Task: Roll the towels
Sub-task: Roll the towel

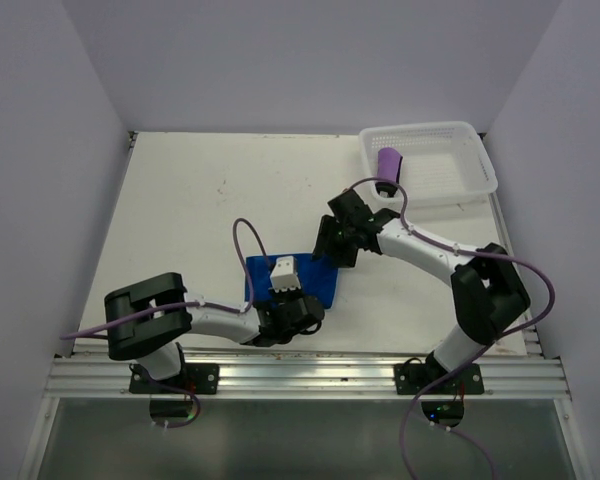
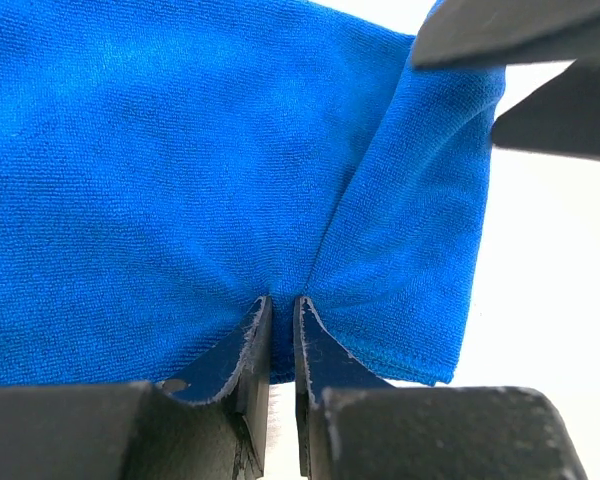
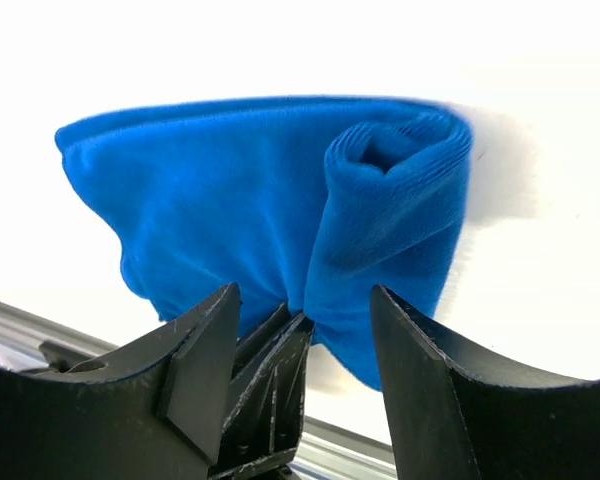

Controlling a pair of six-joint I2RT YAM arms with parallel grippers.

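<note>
At the near edge of the table [image 1: 200, 200], the left gripper [image 2: 282, 305] pinches shut on the blue towel [image 2: 160, 180], the right gripper [image 3: 302, 295] gapes open by its half-made roll; next it likely needs winding on, hem held taut.

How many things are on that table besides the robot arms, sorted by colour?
Blue: 1, the blue towel
Purple: 1, the purple towel, rolled up inside the basket
White: 1, the white basket
Total: 3

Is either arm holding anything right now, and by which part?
The left fingers pinch the blue towel at a fold on its near edge. The right fingers are open.
</note>
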